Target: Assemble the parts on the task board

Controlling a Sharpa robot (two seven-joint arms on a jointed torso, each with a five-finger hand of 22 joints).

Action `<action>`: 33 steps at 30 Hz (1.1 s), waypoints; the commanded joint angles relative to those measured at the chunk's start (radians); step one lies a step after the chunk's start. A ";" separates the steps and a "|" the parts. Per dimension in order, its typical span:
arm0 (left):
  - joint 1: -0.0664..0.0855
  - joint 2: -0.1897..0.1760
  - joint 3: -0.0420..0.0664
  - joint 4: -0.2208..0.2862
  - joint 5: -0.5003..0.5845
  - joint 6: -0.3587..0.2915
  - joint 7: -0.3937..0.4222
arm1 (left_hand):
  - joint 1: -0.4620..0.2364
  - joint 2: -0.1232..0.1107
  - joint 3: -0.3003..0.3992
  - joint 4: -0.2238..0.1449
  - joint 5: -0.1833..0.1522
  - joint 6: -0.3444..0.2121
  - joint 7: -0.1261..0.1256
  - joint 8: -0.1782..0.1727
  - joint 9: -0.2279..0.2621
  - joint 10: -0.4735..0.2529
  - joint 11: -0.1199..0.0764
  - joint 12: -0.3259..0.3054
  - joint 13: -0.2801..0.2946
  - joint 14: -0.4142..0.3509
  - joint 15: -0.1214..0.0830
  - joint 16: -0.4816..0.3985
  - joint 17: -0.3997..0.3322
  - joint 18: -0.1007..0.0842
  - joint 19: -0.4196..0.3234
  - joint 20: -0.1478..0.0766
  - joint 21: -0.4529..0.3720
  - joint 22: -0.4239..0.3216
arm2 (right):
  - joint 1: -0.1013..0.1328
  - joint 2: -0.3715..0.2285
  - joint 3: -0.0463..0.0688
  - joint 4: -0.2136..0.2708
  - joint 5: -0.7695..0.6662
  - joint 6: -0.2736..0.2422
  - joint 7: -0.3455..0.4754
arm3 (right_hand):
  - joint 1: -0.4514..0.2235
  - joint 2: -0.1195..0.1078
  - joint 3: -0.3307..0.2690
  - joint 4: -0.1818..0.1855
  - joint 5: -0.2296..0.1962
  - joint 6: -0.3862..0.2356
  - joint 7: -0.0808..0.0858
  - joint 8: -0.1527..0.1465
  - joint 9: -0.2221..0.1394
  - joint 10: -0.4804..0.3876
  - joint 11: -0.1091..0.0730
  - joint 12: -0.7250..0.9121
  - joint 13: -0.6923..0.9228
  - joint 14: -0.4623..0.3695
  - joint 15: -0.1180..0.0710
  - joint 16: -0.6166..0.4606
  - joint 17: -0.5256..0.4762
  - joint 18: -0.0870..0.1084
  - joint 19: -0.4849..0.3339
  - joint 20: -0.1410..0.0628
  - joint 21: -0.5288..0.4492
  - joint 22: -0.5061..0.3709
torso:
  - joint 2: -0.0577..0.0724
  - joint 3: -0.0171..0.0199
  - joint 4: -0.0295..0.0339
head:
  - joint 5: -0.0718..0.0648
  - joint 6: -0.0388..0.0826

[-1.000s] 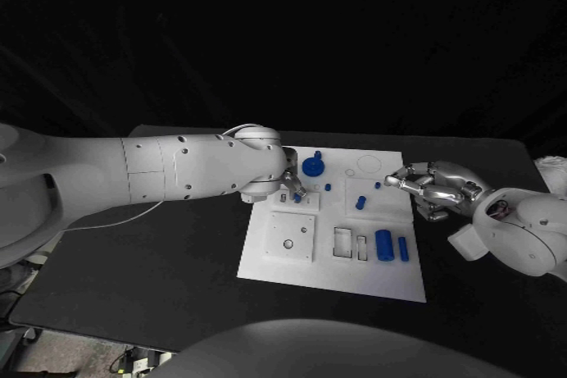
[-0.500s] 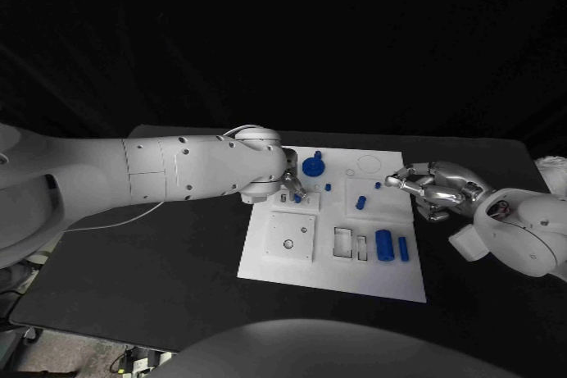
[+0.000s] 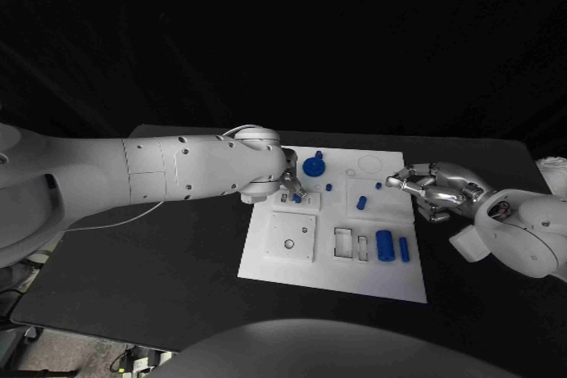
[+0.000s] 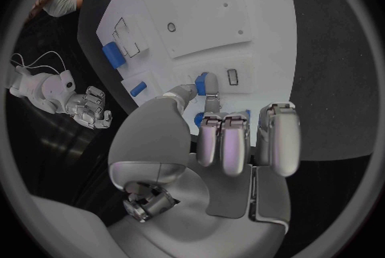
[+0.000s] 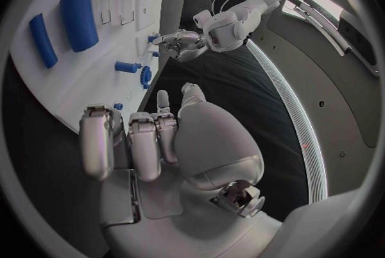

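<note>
The white task board (image 3: pixel 337 267) lies mid-table. My left hand (image 3: pixel 291 188) hovers over its left upper part and pinches a small blue part (image 4: pixel 204 83) between thumb and a finger, next to a small slot (image 4: pixel 233 76). My right hand (image 3: pixel 430 189) sits at the board's right edge with its fingers (image 5: pixel 128 142) curled in, holding nothing. On the board are a blue gear-like piece (image 3: pixel 313 165), a small blue peg (image 3: pixel 360 202), a thick blue cylinder (image 3: pixel 384 244) and a thinner one (image 3: pixel 403 248).
A square white plate (image 3: pixel 289 234) with a hole is set into the board's lower left, with two rectangular slots (image 3: pixel 351 243) beside it. A white cable (image 3: pixel 112 218) trails over the black table under my left arm.
</note>
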 commanded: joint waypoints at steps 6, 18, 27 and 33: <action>-0.001 0.004 0.000 -0.001 -0.002 0.019 -0.157 | -0.001 0.009 0.008 0.000 0.000 -0.008 -0.003 0.003 0.003 0.106 -0.005 0.002 0.264 0.103 -0.005 0.002 0.263 0.018 0.029 -0.006 -0.009 0.188 | -0.002 0.000 0.000 0.001 -0.003 0.018 0.001 | 0.008 0.003 0.005 -0.001 0.003 0.003 0.003 0.003 0.001 0.155 -0.040 -0.007 0.064 0.091 -0.002 0.000 0.248 -0.002 -0.009 -0.001 -0.006 0.197 | 0.000 0.0001 -0.0008 | 0.001 0.000; -0.006 0.006 0.000 -0.006 0.003 0.016 -0.154 | -0.004 0.007 0.014 0.001 -0.011 -0.013 -0.001 0.001 0.007 0.106 -0.003 0.002 0.264 0.103 -0.004 0.002 0.263 0.019 0.025 -0.006 -0.017 0.184 | -0.003 -0.002 0.000 0.001 -0.003 0.019 0.001 | 0.010 0.002 0.006 -0.001 0.004 0.002 0.004 0.003 0.001 0.155 -0.039 -0.007 0.064 0.091 -0.002 0.000 0.247 -0.002 -0.010 -0.001 -0.008 0.196 | 0.000 0.0006 -0.0006 | -0.002 0.000; -0.007 0.012 0.000 -0.008 0.005 0.011 -0.152 | -0.012 0.006 0.018 0.004 -0.053 -0.023 0.002 -0.003 0.013 0.106 0.000 0.002 0.264 0.103 -0.002 0.002 0.263 0.020 0.023 -0.004 -0.023 0.181 | -0.007 -0.001 0.000 0.000 -0.003 0.019 0.004 | 0.010 0.002 0.006 -0.001 0.004 0.002 0.004 0.003 0.001 0.155 -0.039 -0.007 0.064 0.091 -0.001 0.000 0.247 -0.002 -0.010 -0.001 -0.008 0.196 | 0.000 0.0005 -0.0008 | -0.001 0.000; -0.008 0.014 0.000 -0.009 0.005 0.003 -0.150 | -0.011 0.008 0.020 0.003 -0.057 -0.026 0.002 -0.004 0.014 0.106 0.000 0.002 0.264 0.103 -0.001 0.002 0.263 0.020 0.023 -0.004 -0.024 0.181 | -0.009 -0.002 0.000 -0.001 -0.003 0.019 0.005 | 0.010 0.002 0.006 -0.001 0.004 0.002 0.004 0.003 0.001 0.155 -0.039 -0.007 0.064 0.091 -0.001 0.000 0.247 -0.002 -0.010 -0.001 -0.008 0.196 | 0.000 0.0003 -0.0011 | -0.002 0.000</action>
